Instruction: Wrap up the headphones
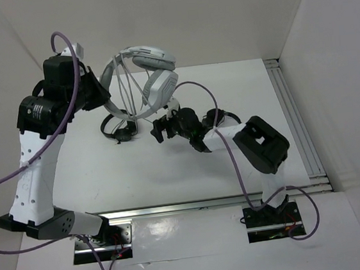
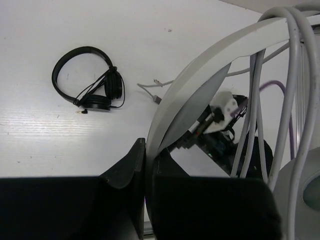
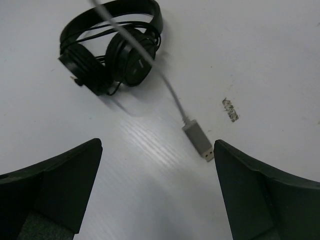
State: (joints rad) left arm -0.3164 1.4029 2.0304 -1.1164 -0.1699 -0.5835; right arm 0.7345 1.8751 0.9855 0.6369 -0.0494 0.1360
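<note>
When looking down from above, start with the white table (image 1: 139,178), broadest thing in view. Next, the left arm (image 1: 31,163), reared tall on the left side, and the right arm (image 1: 258,143), stretched low toward the table's middle. High between them, at far centre-left, find the headphones (image 1: 160,85), lifted clear of the table. Hung by the wide headband (image 2: 200,75), its edge clamped in the left gripper (image 2: 148,155), fingers pressed tight on either face. Beneath and a little nearer, the right gripper (image 3: 156,150), low over the table, spread wide, gripping nothing. Flat on the table ahead of it, a black headset (image 3: 125,55), cord bunched across the cups. Near the right arm's wrist, a second black headset (image 1: 220,116), partly hidden. Looped several times over the headband, the thin cable (image 2: 295,100); one loose strand dropping past the black headset to a plug (image 3: 197,142). Plug between the open fingers as seen from the right wrist, touching neither. Lying on the table or hanging just above: cannot tell which. Just beside the plug, a small dark smudge (image 3: 230,110) on the surface.
</note>
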